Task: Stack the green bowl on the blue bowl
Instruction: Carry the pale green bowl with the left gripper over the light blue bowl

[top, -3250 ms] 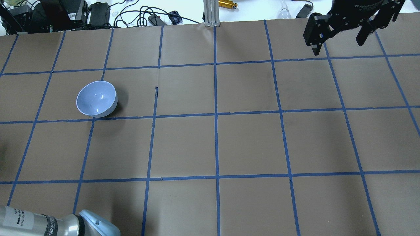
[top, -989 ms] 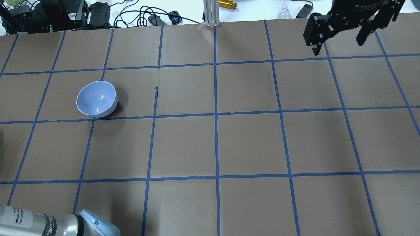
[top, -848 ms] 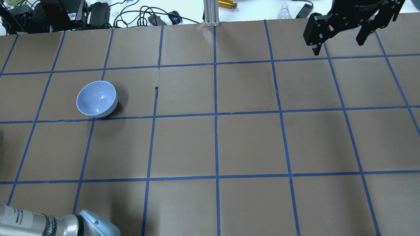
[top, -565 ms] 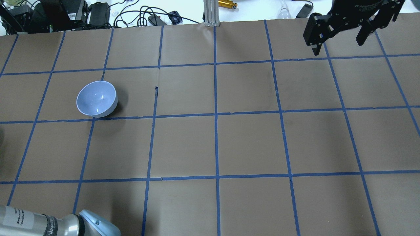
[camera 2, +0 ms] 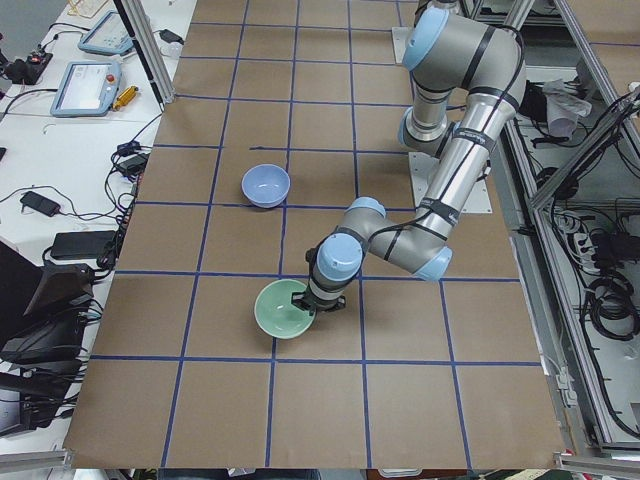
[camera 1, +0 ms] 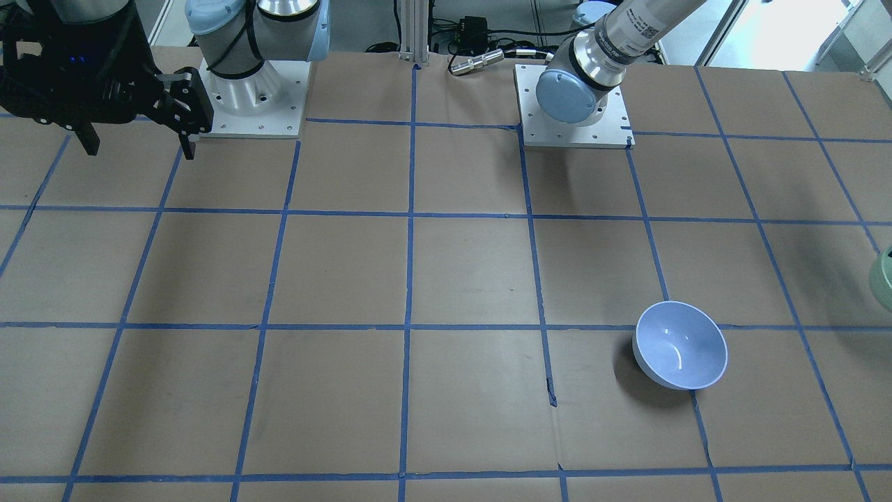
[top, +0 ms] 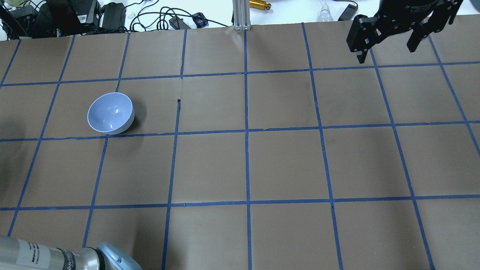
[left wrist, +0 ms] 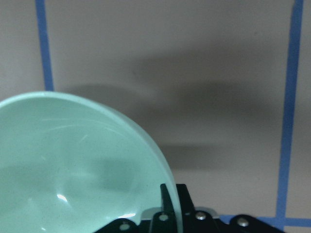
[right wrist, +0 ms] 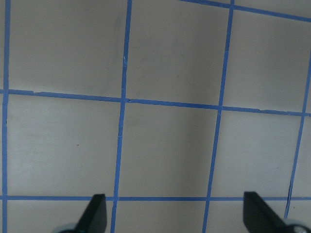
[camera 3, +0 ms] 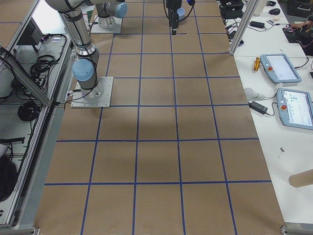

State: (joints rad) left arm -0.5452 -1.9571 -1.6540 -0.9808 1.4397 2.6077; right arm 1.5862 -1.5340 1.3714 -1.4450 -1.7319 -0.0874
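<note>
The blue bowl [top: 110,112] stands upright and empty on the left half of the table; it also shows in the front view [camera 1: 681,344] and the left side view [camera 2: 266,184]. The green bowl [camera 2: 284,311] is at the table's left end, out of the overhead view, with only its edge in the front view [camera 1: 883,279]. My left gripper [camera 2: 310,302] is shut on the green bowl's near rim. In the left wrist view a finger [left wrist: 166,199] sits over the rim of the green bowl [left wrist: 68,170]. My right gripper [top: 386,47] is open and empty, high at the far right.
Brown paper with a blue tape grid [top: 246,131] covers the table. Cables and power boxes [top: 75,15] lie beyond the far edge. Both arm bases [camera 1: 251,104] stand on the robot's side. Tablets [camera 3: 288,88] lie on a side table.
My left arm's elbow at the overhead view's bottom left has shifted slightly right and down, and a faint shadow has appeared at the left edge. The blue bowl and right gripper have not moved.
</note>
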